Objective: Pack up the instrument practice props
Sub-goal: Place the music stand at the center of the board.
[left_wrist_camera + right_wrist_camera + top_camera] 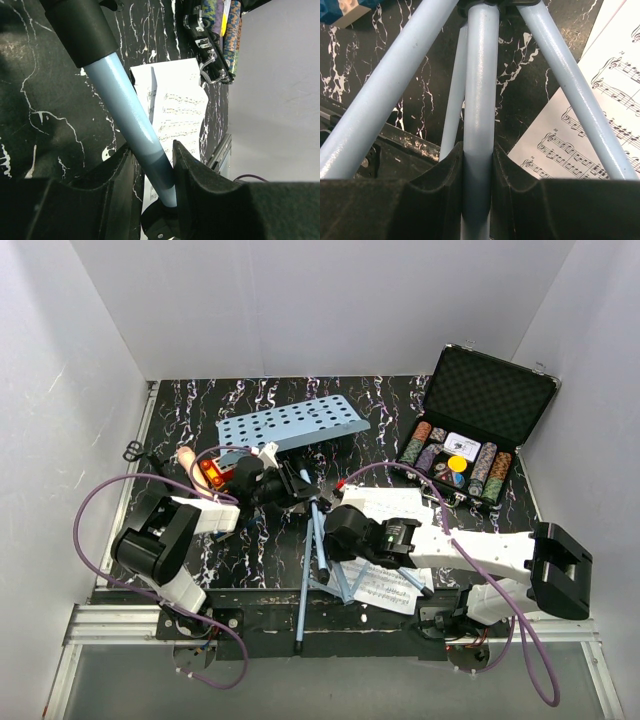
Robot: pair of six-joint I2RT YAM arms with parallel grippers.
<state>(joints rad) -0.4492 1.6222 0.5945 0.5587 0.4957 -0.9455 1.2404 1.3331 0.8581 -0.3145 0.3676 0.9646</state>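
On the tabletop point(200, 400), the left end effector point(152, 162) and right end effector point(479, 160) each clamp stiff, slick-looking tubes of the music stand point(290, 425); probably light, unwieldy.

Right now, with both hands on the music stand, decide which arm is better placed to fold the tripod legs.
Likely right: the right hand grips the music stand on its centre tube, between the tripod legs. The left hand holds the pole nearer the perforated desk.

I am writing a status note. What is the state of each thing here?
music stand: legs unfolded, held by both claws
left claw: shut on music stand
right claw: shut on music stand
sheet-music pages: lying flat, partly under stand's legs
poker chip case: open, lid up
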